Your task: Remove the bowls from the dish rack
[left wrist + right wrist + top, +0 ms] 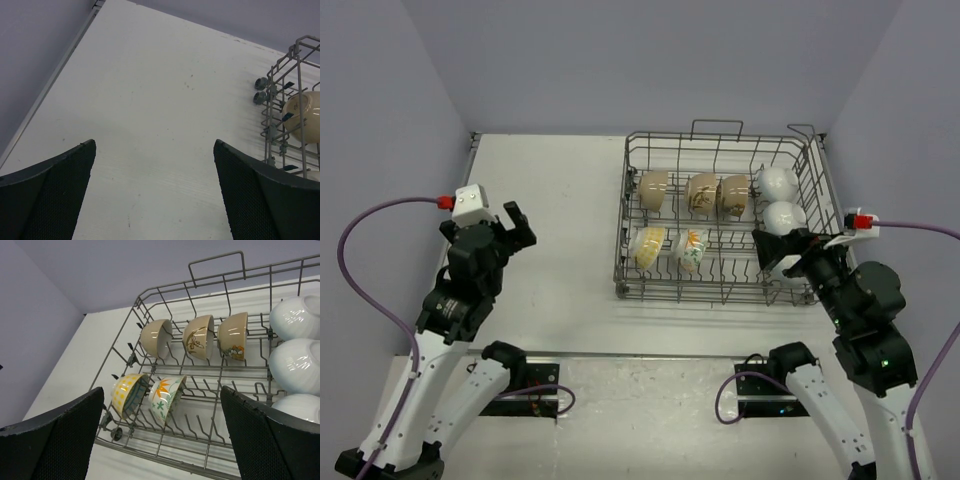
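The left arm [470, 270] is hovering over the desk [560, 180] well left of the dish rack [720, 288] and the right arm [860, 300] over its near right corner, both with jaws spread wide and holding nothing, while tan bowls [702, 193], white bowls [777, 183] and two patterned bowls [647, 246] are resting among its tines.

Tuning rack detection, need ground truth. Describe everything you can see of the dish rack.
The dish rack is a large rectangular basket of grey metal wire, with open grid walls, rows of upright tines on its floor, looped handles on the far rim and small rollers on its left side. It sits flat on the white table, right of centre. Three tan bowls stand on edge in its far row, two patterned bowls in the near row, and white bowls along the right side.
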Controlling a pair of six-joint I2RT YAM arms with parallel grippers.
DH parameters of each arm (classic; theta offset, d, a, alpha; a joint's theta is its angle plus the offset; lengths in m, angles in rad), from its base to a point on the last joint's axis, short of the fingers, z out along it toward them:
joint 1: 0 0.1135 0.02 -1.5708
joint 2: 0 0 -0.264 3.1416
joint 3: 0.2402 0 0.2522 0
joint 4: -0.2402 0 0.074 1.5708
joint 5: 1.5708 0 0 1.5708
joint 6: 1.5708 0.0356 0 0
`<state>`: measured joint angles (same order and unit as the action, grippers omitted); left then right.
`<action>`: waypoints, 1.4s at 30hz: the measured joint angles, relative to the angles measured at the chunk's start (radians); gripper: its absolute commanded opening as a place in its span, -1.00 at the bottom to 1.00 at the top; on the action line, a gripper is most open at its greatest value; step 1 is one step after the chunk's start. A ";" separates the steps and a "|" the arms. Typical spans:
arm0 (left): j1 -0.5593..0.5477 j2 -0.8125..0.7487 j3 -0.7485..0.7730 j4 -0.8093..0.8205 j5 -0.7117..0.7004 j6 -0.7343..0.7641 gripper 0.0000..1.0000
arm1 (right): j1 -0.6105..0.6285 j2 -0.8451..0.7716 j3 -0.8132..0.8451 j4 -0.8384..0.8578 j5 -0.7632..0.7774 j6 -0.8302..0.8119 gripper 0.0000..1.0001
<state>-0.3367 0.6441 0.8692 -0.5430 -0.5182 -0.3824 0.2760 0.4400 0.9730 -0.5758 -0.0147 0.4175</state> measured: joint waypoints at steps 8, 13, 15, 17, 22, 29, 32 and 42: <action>0.000 -0.014 0.000 0.000 -0.014 0.000 1.00 | 0.000 -0.012 0.000 -0.003 0.021 0.021 0.98; 0.000 -0.027 0.000 0.001 -0.013 0.000 1.00 | 0.000 0.004 0.001 -0.005 0.019 0.045 0.98; 0.000 -0.028 0.000 0.002 -0.012 0.000 1.00 | 0.000 0.032 0.006 -0.007 0.006 0.060 0.98; 0.000 -0.027 0.000 0.002 -0.008 0.000 1.00 | 0.000 0.080 0.014 -0.008 -0.025 0.070 0.98; 0.000 -0.026 0.000 0.002 -0.001 0.001 1.00 | 0.000 0.304 0.080 -0.027 -0.067 0.080 0.98; 0.000 -0.026 0.000 0.003 0.017 0.003 1.00 | 0.000 0.581 0.082 -0.017 -0.138 0.089 0.98; 0.000 -0.026 0.000 0.003 0.026 0.005 1.00 | 0.000 0.619 0.021 0.021 -0.195 0.107 0.96; 0.000 -0.028 -0.002 0.014 0.099 0.016 1.00 | 0.000 0.753 -0.054 0.140 -0.348 0.121 0.68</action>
<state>-0.3367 0.6159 0.8673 -0.5285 -0.4191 -0.3660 0.2756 1.1931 0.9192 -0.4358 -0.3622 0.5385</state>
